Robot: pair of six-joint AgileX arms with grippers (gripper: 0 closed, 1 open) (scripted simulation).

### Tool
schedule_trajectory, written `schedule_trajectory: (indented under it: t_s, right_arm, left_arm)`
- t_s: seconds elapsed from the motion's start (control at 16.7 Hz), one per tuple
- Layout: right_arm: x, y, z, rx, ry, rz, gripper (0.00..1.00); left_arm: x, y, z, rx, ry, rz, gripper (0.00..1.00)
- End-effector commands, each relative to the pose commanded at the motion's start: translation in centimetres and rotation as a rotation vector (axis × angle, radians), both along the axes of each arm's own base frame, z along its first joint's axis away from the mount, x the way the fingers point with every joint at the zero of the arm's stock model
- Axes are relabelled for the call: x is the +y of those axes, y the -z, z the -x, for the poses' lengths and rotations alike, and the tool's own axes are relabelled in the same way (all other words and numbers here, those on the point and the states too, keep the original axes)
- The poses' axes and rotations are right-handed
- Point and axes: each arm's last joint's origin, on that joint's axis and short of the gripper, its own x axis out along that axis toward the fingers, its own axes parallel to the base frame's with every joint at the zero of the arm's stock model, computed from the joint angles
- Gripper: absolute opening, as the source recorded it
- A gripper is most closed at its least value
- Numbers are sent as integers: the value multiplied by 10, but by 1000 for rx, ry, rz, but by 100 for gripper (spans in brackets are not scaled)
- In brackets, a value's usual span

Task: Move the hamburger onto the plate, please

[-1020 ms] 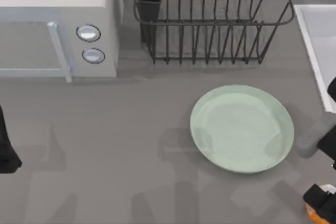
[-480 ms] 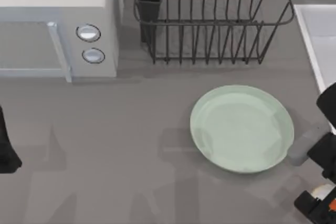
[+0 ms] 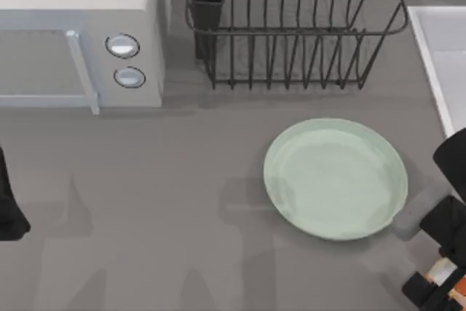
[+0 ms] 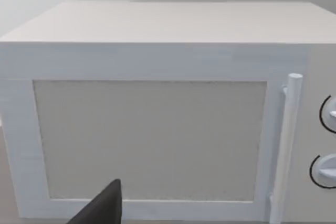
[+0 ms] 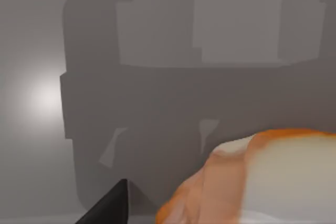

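Observation:
The pale mint-green plate (image 3: 335, 178) lies flat on the grey table, right of centre. My right gripper (image 3: 442, 286) hangs at the bottom right corner, just off the plate's near right rim, shut on the hamburger (image 3: 440, 274). From above, the hamburger shows as a small whitish and orange patch between the black fingers. In the right wrist view the hamburger (image 5: 262, 177) looms close, orange with cream patches, beside one dark finger (image 5: 111, 207), and the arm's shadow falls on the table below. My left arm (image 3: 9, 209) is parked at the left edge.
A white microwave (image 3: 80, 34) with two round knobs stands at the back left; its door (image 4: 152, 140) faces the left wrist camera. A black wire dish rack (image 3: 291, 27) stands behind the plate. A white sink edge (image 3: 437, 56) runs along the right side.
My right arm has shifted left, towards the plate's right rim, carrying the hamburger with it. The left arm has stayed still.

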Motion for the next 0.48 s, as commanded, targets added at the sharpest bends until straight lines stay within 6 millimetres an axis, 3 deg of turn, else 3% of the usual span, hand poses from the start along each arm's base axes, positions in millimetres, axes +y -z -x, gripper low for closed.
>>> schedule_trajectory:
  t_s: [0.12, 0.48]
  right_arm:
    - [0, 0, 0, 0, 0, 0, 100]
    - [0, 0, 0, 0, 0, 0, 55]
  left_arm:
    - [0, 0, 0, 0, 0, 0, 100]
    - [0, 0, 0, 0, 0, 0, 100]
